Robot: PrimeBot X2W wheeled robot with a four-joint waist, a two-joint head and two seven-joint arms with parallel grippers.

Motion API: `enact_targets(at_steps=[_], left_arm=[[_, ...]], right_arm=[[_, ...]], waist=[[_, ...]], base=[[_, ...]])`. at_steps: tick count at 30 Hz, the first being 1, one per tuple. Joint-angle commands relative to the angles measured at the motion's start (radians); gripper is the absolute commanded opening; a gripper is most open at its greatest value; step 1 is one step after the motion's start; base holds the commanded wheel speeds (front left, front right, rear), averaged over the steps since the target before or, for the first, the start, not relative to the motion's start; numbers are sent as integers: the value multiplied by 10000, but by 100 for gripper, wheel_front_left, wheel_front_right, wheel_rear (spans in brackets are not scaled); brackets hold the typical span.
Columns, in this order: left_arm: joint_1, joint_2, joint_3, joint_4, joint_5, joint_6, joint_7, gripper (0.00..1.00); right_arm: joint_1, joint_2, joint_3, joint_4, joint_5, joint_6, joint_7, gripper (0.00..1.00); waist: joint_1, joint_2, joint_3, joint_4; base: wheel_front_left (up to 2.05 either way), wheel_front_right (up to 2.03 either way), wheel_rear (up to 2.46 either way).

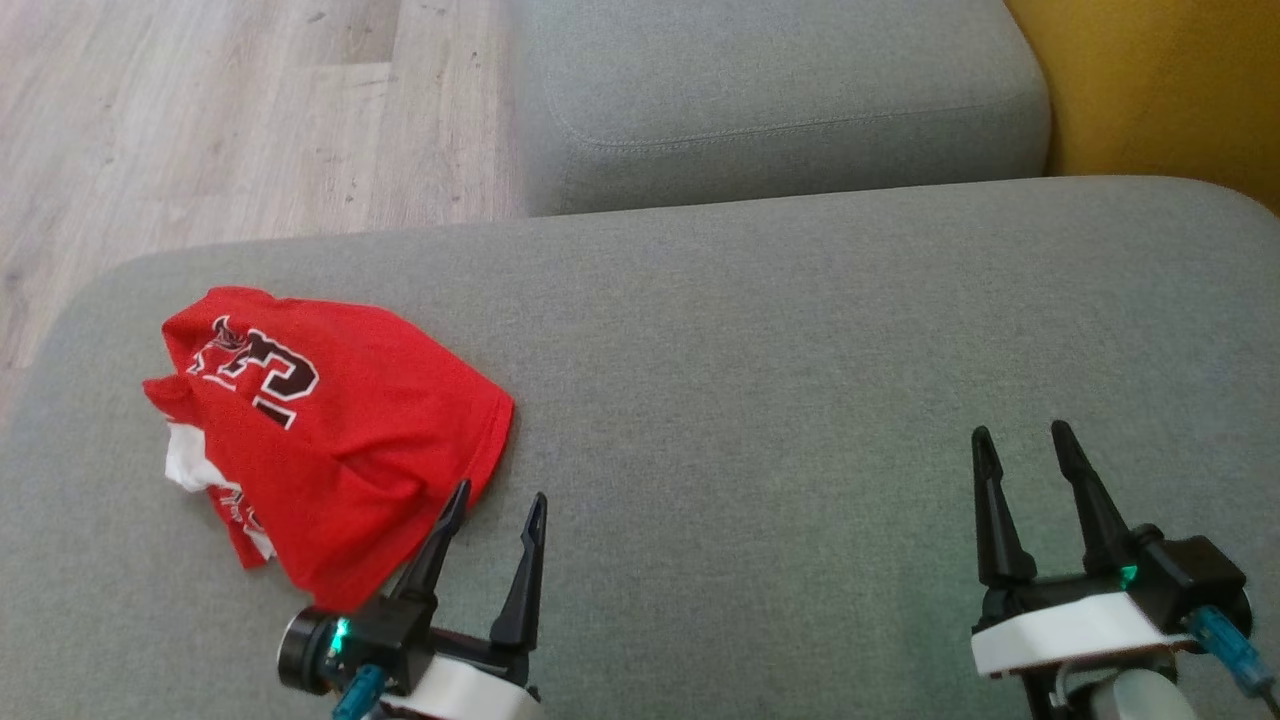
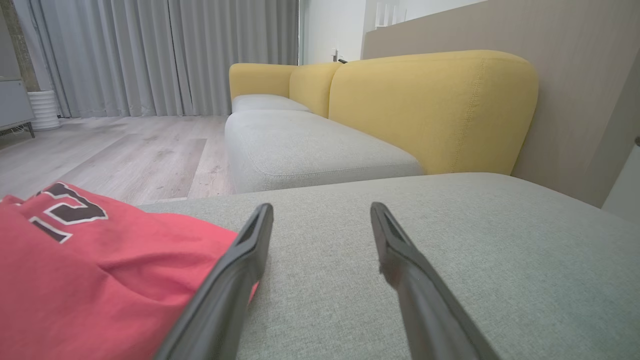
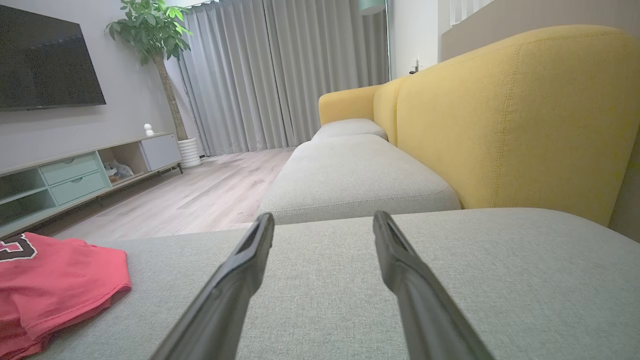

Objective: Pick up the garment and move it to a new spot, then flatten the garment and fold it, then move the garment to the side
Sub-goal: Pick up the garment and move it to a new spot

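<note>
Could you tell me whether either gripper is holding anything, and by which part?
Nothing is held: the left gripper and the right gripper are both open and empty, and the red garment lies loose on the grey cushion.

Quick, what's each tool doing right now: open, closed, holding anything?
Left tool: open, holding nothing, right by the edge of the red shirt.
Right tool: open, holding nothing, over the gray cushion.
</note>
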Motion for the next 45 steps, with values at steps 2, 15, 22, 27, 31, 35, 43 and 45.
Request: enact_targets(at_steps=[2, 15, 22, 27, 31, 35, 43, 45], left_arm=[[-255, -79, 443, -230, 102, -53, -122, 100], [-248, -251, 1034, -313, 377, 191, -122, 100], [-203, -263, 1329, -389, 509, 304, -122, 100], [-155, -220, 1498, -380, 612, 303, -122, 100], [-107, -187, 1612, -342, 673, 310, -122, 100], [-63, -148, 1695, -263, 692, 280, -122, 100], [20, -137, 1828, -227, 704, 249, -122, 100], [38, -125, 1858, -232, 707, 229, -122, 100]], right_arm=[[-311, -93, 276, -268, 47, -7, -107, 100], [-243, -93, 681, -182, 77, -7, -107, 100], [-189, -93, 1005, -184, 139, -7, -107, 100], [-150, -93, 1239, -200, 215, -7, -107, 100], [-125, -93, 1418, -180, 261, -7, -107, 100], [-79, -93, 1589, -168, 318, -7, -107, 100], [-23, -93, 1852, -109, 350, -7, -107, 100], [-30, -93, 1906, -104, 363, -7, -107, 100]], waist=[[0, 0, 3, 4], [0, 0, 18, 498], [0, 0, 12, 1261], [0, 0, -15, 2005], [0, 0, -36, 2603], [0, 0, -66, 3135], [0, 0, -146, 3881], [0, 0, -155, 3962]], base=[[0, 0, 0], [0, 0, 0], [0, 0, 0], [0, 0, 0], [0, 0, 0], [0, 0, 0], [0, 0, 0], [0, 0, 0]])
